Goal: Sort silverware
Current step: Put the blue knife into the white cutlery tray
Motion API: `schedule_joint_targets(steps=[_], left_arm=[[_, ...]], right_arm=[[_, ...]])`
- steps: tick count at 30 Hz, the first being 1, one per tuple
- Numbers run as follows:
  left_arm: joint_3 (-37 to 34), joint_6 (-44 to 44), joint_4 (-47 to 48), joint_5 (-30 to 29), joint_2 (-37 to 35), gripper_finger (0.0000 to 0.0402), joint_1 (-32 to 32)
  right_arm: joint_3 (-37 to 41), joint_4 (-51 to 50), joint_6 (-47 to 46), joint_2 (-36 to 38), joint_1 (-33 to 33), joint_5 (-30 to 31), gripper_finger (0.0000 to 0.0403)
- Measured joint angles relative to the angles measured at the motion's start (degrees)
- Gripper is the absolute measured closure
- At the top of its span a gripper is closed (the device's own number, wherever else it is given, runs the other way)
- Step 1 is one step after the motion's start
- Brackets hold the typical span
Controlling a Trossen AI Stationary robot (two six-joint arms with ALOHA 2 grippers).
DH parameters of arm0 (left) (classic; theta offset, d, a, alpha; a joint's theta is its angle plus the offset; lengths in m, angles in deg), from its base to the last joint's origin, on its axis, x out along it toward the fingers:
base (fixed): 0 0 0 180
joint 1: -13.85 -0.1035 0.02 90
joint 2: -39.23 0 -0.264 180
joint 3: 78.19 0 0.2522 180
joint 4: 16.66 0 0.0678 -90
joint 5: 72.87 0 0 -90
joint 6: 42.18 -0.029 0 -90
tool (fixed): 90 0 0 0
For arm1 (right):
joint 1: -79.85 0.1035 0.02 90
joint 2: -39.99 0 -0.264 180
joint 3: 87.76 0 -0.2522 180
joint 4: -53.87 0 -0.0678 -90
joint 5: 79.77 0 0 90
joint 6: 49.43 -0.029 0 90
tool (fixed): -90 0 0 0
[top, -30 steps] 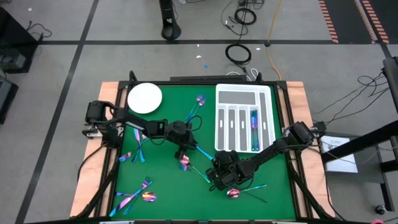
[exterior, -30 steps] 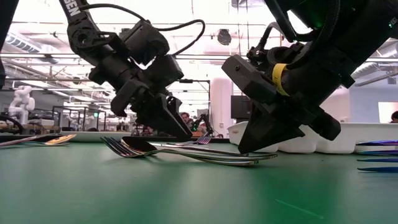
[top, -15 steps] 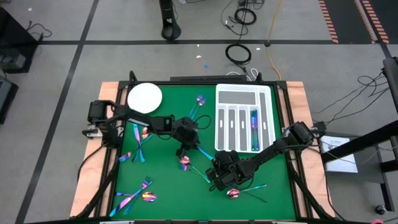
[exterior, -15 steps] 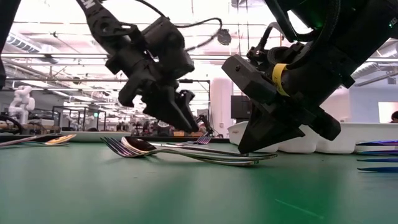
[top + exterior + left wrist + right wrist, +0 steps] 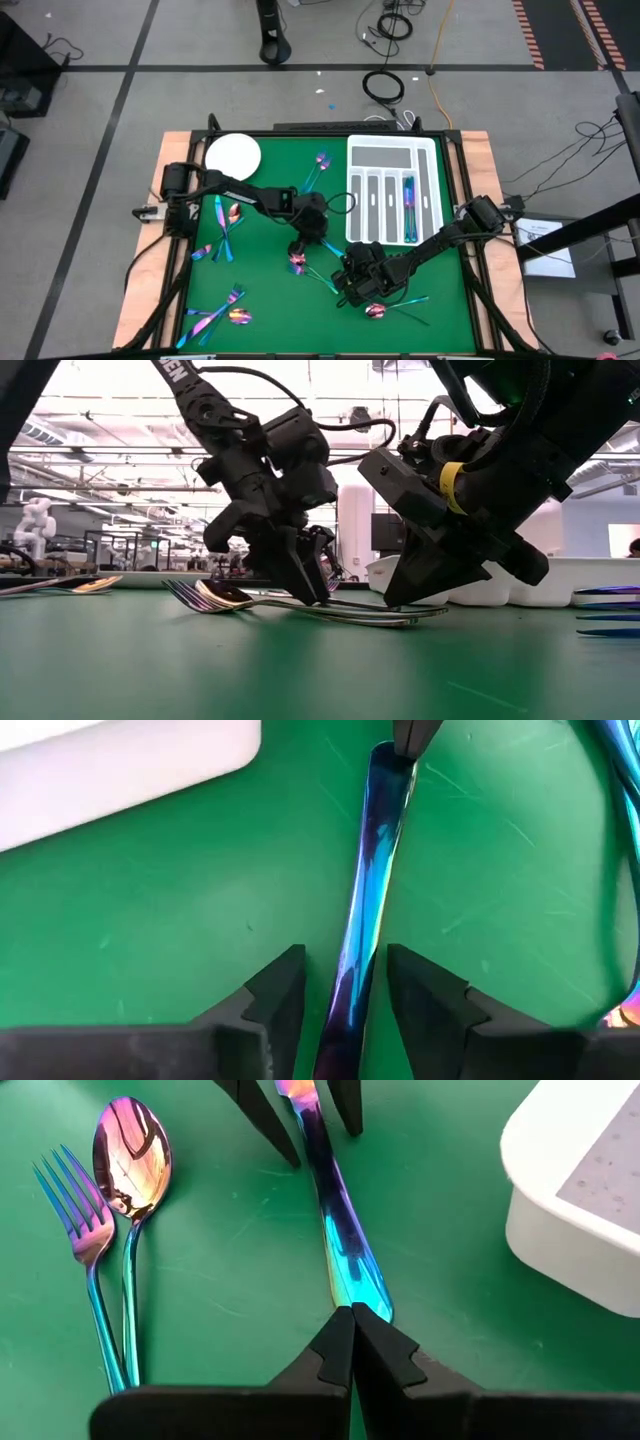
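Note:
A slim iridescent piece of silverware [image 5: 368, 890] lies on the green mat between my two grippers. My left gripper [image 5: 345, 970] is open and slants down over one end of it. One finger stands on each side of the shaft, with a gap at either side. My right gripper [image 5: 352, 1312] is shut, its tips on the piece's other end. In the high view the left gripper [image 5: 300, 240] and right gripper [image 5: 342, 260] sit near the mat's middle. A fork [image 5: 85, 1230] and a spoon [image 5: 130, 1160] lie flat beside the piece. My right gripper presses its shut fingertips on the end of the silverware piece [image 5: 360, 1292] that lies toward the table's near right. The fingers slant down along the piece. The piece lies along the mat toward my left gripper.
The white compartmented tray [image 5: 393, 150] stands at the far right, with silverware in one slot [image 5: 408, 200]. The round white plate [image 5: 233, 157] is at the far left. More silverware lies at the left [image 5: 222, 228], near left [image 5: 215, 318], far middle [image 5: 320, 165] and near right [image 5: 400, 305].
My left gripper has come down toward the mat, with barely any shift sideways. It has tipped more steeply down and sunk over the piece's far end, and its fingers now straddle the piece. My right gripper and the silverware have kept still.

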Motion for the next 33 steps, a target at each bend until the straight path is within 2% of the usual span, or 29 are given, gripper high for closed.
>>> schedule_joint_targets(steps=[8,33], left_arm=[[0.4,-0.8,3.1,-0.3,0.0,0.0305,0.1],[0.3,-0.6,4.1,-0.7,0.0,0.0306,-0.4]], right_arm=[[0.0,0.0,0.0,0.0,0.0,0.0,0.0403],[0.0,0.2,-0.2,0.0,0.2,0.6,0.0403]])
